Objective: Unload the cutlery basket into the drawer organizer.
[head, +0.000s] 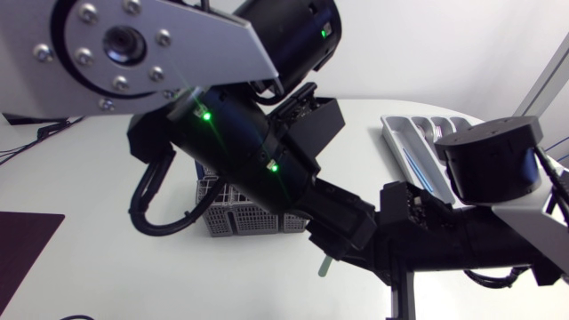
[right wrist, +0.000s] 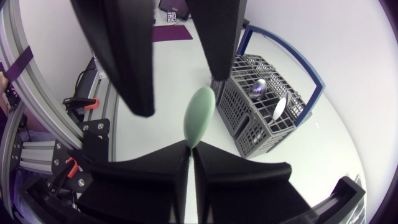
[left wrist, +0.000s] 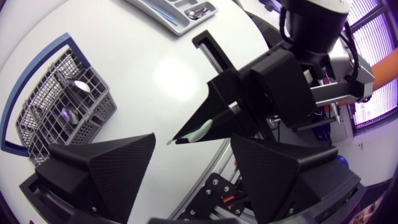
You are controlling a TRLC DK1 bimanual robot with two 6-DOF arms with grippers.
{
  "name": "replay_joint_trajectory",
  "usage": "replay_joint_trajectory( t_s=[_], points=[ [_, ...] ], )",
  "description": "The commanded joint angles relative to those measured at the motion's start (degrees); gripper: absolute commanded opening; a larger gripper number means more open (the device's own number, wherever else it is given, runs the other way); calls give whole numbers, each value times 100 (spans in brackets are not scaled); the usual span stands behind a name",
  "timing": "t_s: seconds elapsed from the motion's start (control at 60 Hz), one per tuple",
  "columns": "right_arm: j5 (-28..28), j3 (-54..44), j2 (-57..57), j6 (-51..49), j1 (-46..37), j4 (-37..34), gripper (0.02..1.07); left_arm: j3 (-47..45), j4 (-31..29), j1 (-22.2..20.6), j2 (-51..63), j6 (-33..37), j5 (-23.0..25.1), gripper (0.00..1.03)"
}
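White and smooth, the table [head: 98, 196] lies under both arms, whose tools meet above it in what looks like a handover. The right gripper [right wrist: 190, 149] is clamped on a mint-green utensil [right wrist: 200, 118]. Its two wedge fingers press together on one end, so the rounded end stands out ahead of the tips. The left gripper [left wrist: 193, 144] faces it with fingers spread wide, one on each side of the utensil and, as far as the views show, not touching it. Ahead of the right gripper and off to one side sits the cutlery basket [left wrist: 99, 115], a grey plastic lattice with shiny metal spoons [right wrist: 260, 87] inside. The drawer organizer [head: 396, 138], a pale grey tray of long moulded slots, lies well apart from both tools. The risk here seems to be the hold after the exchange. The utensil looks like smooth matte plastic, slim and tapering, and the broad textured wedges could pinch it off-centre. It might then swivel or slip out if the right gripper does not keep a firm hold now that the left has let go. Closing too near the other tool's tips could also knock the black fingers together.
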Motion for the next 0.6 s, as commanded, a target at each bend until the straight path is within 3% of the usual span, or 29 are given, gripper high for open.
replay_joint_trajectory(
  t_s=[0.0,0.3,0.583],
  points=[
    [88,-215,53,39,9,-91,8,177,72,106,106,-240,-200,95],
    [448,-338,35,-462,-448,-364,8,291,177,493,141,-794,-771,97],
    [545,-171,9,-1587,-1951,-663,8,388,-60,642,414,-1145,-1632,97]
  ],
)
